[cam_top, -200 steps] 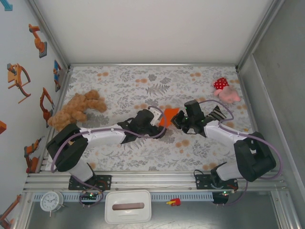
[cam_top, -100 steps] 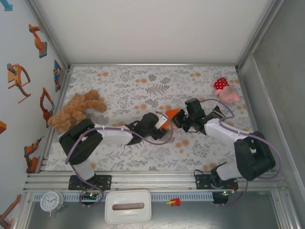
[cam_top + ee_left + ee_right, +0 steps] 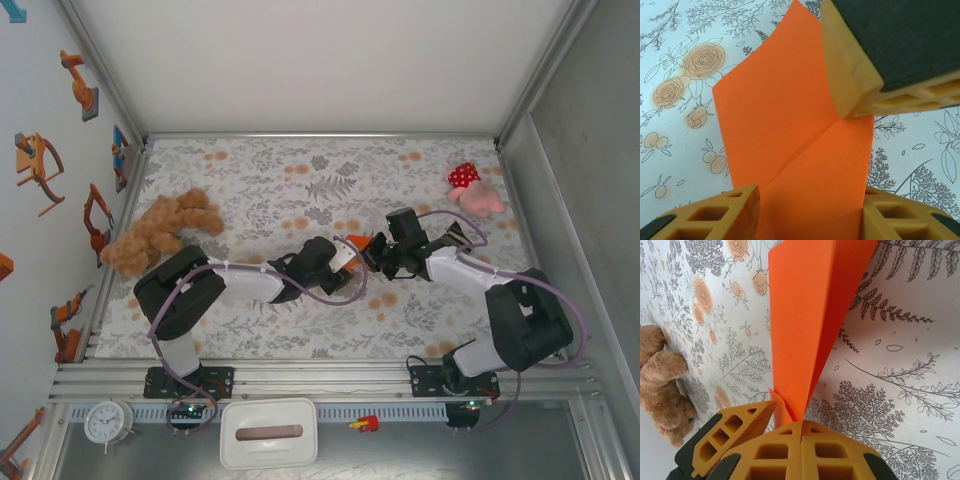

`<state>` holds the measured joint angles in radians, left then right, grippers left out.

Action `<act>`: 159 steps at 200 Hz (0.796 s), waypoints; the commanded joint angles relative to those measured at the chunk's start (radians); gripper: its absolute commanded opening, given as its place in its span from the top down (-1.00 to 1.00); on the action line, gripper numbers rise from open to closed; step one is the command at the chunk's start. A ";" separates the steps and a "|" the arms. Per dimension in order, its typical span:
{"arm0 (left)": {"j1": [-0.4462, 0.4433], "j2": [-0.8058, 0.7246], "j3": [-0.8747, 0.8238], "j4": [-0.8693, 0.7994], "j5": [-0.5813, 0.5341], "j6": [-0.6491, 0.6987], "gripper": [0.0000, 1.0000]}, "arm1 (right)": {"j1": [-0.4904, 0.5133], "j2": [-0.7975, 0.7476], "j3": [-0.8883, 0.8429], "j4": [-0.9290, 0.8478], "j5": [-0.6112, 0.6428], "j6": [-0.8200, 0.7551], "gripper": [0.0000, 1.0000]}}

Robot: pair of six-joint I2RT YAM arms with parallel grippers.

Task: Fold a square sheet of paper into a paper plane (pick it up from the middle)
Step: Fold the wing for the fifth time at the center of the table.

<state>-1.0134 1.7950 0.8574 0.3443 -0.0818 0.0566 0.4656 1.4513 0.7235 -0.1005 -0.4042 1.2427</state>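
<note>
The folded orange paper point(image 3: 790, 125) hangs over the middle of the desk point(image 3: 260, 180), its crease running from the left claw point(image 3: 810, 205) across to the right claw point(image 3: 801, 426). The right claw is clamped tight on one tip. The left claw stands half open, its fingers flanking the opposite end; whether they press the paper is unclear. A white box point(image 3: 268, 432) sits at the near rail, well apart.

Overhead camera high above the table point(image 3: 250, 170); wrist cameras close, orange paper point(image 3: 790, 125) common to all.
</note>
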 commanded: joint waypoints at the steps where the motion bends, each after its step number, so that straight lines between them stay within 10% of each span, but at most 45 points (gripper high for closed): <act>1: -0.001 0.023 0.029 -0.005 0.021 0.024 0.11 | -0.008 0.014 0.031 -0.021 -0.012 0.018 1.00; 46: -0.001 0.045 0.031 -0.012 0.007 0.022 0.37 | -0.014 0.017 0.033 -0.022 -0.019 0.017 1.00; 99: 0.011 0.048 0.015 0.003 0.042 -0.008 0.49 | -0.054 0.003 0.049 -0.084 0.002 -0.023 0.29; 159: 0.036 0.061 -0.012 0.033 0.105 -0.064 0.48 | -0.116 -0.069 0.053 -0.152 0.042 -0.112 0.08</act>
<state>-0.9890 1.8400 0.8654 0.3519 -0.0216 0.0296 0.3660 1.4315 0.7456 -0.1989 -0.3939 1.1877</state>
